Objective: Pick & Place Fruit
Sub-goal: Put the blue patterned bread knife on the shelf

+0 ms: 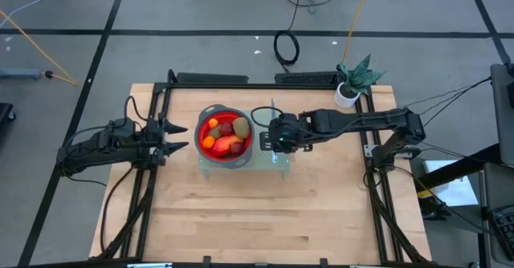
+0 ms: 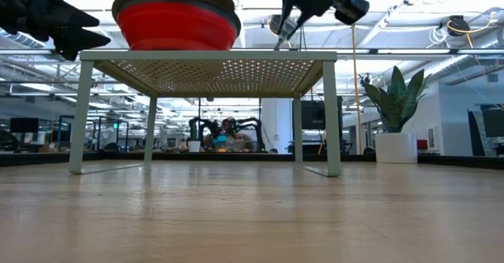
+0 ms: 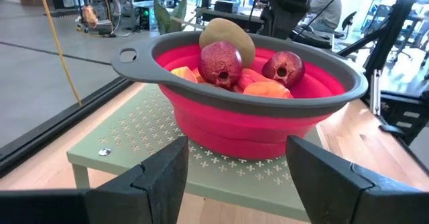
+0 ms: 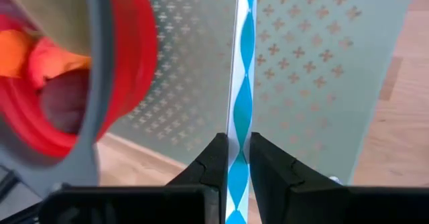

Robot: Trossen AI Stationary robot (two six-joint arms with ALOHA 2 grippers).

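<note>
High view: bowl (image 1: 244,136) holds fruit (image 1: 225,137), knife (image 4: 239,110) beside.

Matt silicone-look red bowl (image 3: 268,117) with grey rim, on perforated pale-green painted metal stand (image 3: 134,143); light wood-grain table (image 1: 257,212); glossy blue-patterned knife (image 4: 240,83).

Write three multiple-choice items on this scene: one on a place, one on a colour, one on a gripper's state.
1. The red bowl stands on: A) the bare table B) a pale green perforated stand C) the floor.
2. The knife is patterned: A) blue and silver B) yellow C) black.
3. The right gripper is: A) wide open, empty B) out of view C) shut on the knife.

B: the left wrist view shows the stand under the bowl.
A: the right wrist view shows blue and silver.
C: its fingers pinch the knife.
</note>
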